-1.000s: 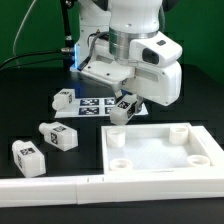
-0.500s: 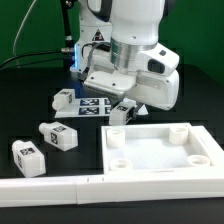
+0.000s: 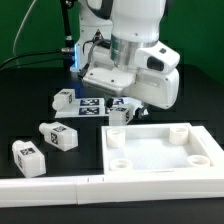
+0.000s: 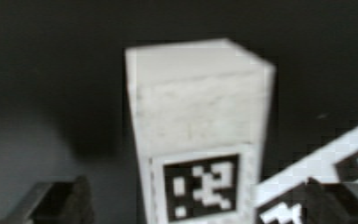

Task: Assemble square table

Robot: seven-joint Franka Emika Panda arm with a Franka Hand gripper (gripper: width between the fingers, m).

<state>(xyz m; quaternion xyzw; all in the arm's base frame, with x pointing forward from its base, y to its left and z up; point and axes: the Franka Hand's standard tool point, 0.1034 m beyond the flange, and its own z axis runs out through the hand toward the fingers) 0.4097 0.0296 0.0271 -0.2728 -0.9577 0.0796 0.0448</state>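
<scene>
Since a second ago the fingers have spread apart, and the leg they carried has shifted a little lower and toward the exterior view's left. The gripper now stands wide open and grips nothing. In the wrist view dark space shows between one finger and the leg; the other finger is also clear of the leg.

The leg lies on its side between the fingers, with its black-and-white tag low on the face toward the wrist camera. In the exterior view this leg is just behind the far corner of the tabletop, on the exterior view's left. It is outside the raised rim, and I cannot tell whether it touches it. The round hole inside that corner has nothing in it.

The marker board lies flat just beyond the leg. Its edge also shows in the wrist view.

Three loose legs lie farther toward the exterior view's left. One is at the end of the marker board, one is nearer the camera, and one is beside the long white rail. That rail runs along the near side of the black table, just in front of the tabletop.
</scene>
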